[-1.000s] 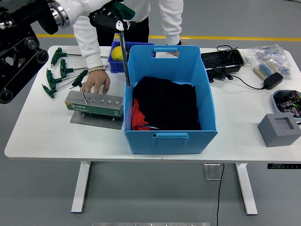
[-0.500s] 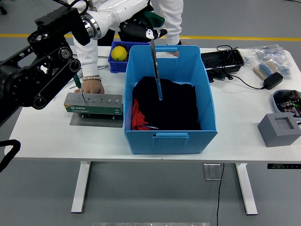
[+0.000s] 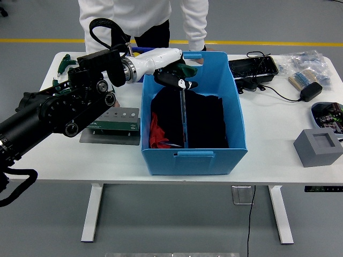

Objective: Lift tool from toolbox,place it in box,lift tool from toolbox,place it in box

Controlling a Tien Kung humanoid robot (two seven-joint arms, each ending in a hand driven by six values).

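- At far left on the white tabletop [image 3: 64, 160]: green T-handle wrenches [image 3: 65, 61], mostly hidden behind the black left arm [image 3: 53, 115].
- Just right of them: grey tool holder [image 3: 119, 120] with a row of holes on top, set on a flat grey plate; contents hidden by the arm.
- Over the blue box [image 3: 194, 155]: left hand [image 3: 174, 74], fingers [image 3: 182, 81] closed on the green handle of a T-handle tool [image 3: 184, 115]; shaft hanging straight down inside the box, tip low against the black cloth [image 3: 201, 120].
- Inside the box: black cloth filling most of it, red cloth [image 3: 155, 134] showing at its left side.
- At the box's far rim: a person's hand [image 3: 197, 60] in a white sleeve, resting on the rim.
- Behind the box to the right: black tray [image 3: 253, 68] holding cables.
- Further right: bag of small parts [image 3: 308, 61], black power adapter [image 3: 311, 91], circuit board [image 3: 328, 113].
- At right edge: grey block [image 3: 317, 147] with a square recess, nothing visible in it.
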